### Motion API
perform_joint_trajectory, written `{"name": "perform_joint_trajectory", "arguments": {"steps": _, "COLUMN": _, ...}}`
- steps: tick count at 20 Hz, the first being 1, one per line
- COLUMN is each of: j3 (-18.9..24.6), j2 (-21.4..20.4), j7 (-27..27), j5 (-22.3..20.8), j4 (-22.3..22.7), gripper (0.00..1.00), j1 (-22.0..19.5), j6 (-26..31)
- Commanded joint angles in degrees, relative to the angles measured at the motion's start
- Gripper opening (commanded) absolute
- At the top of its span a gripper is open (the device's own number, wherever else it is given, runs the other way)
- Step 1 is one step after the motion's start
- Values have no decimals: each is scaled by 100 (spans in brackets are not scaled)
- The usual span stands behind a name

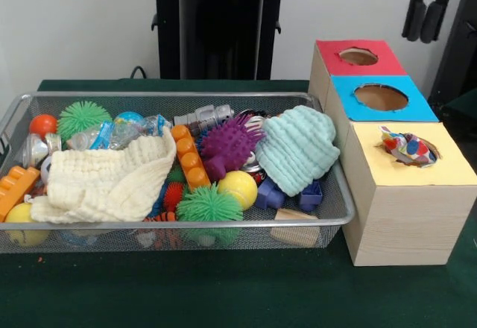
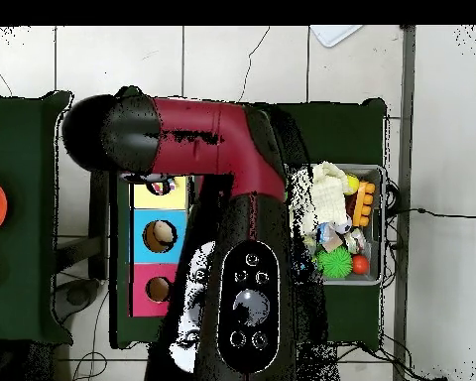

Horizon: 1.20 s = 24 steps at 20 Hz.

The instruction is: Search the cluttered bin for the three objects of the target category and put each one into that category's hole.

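- You see a wrinkly dotted white cloth piece (image 1: 407, 147) bunched in the rough-edged round hole (image 1: 411, 149) of the yellow-topped wooden box, right of the wire-mesh bin (image 1: 160, 225).
- The bin holds cream and mint knit cloths among toys.
- The tool is in the front view, at the upper right, well above the cloth.

The bin (image 1: 313, 104) is silver wire mesh on a dark green tabletop (image 1: 223, 291). Inside lie a cream knit cloth (image 1: 104, 183), a mint knit cloth (image 1: 298, 149), a purple spiky ball (image 1: 227, 143), green spiky balls (image 1: 209, 205), a yellow ball (image 1: 238, 188) and orange bricks (image 1: 188, 156). The light wooden boxes have red (image 1: 335, 65), blue (image 1: 417, 108) and yellow (image 1: 447, 168) tops. A white cloth piece with red, yellow and blue dots (image 1: 408, 147) sits in the yellow top's hole (image 1: 406, 160). The arm (image 2: 222, 134) is red and black.
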Motion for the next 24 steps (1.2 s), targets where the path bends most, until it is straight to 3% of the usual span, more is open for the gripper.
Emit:
{"name": "perform_joint_trajectory", "arguments": {"steps": 1, "j3": 508, "j2": 562, "j7": -82, "j5": -236, "j4": 171, "gripper": 0, "j1": -331, "j6": -414}}
{"name": "perform_joint_trajectory", "arguments": {"steps": 6, "j3": 467, "j2": 776, "j7": -114, "j5": -430, "j4": 292, "gripper": 0, "j1": -322, "j6": -666}}
{"name": "perform_joint_trajectory", "arguments": {"steps": 14, "j3": 685, "j2": 1094, "j7": 139, "j5": -131, "j4": 410, "gripper": 0, "j1": -335, "j6": -890}}
{"name": "perform_joint_trajectory", "arguments": {"steps": 24, "j3": 655, "j2": 1423, "j7": 571, "j5": -54, "j4": -59, "gripper": 0, "j1": -122, "j6": -746}}
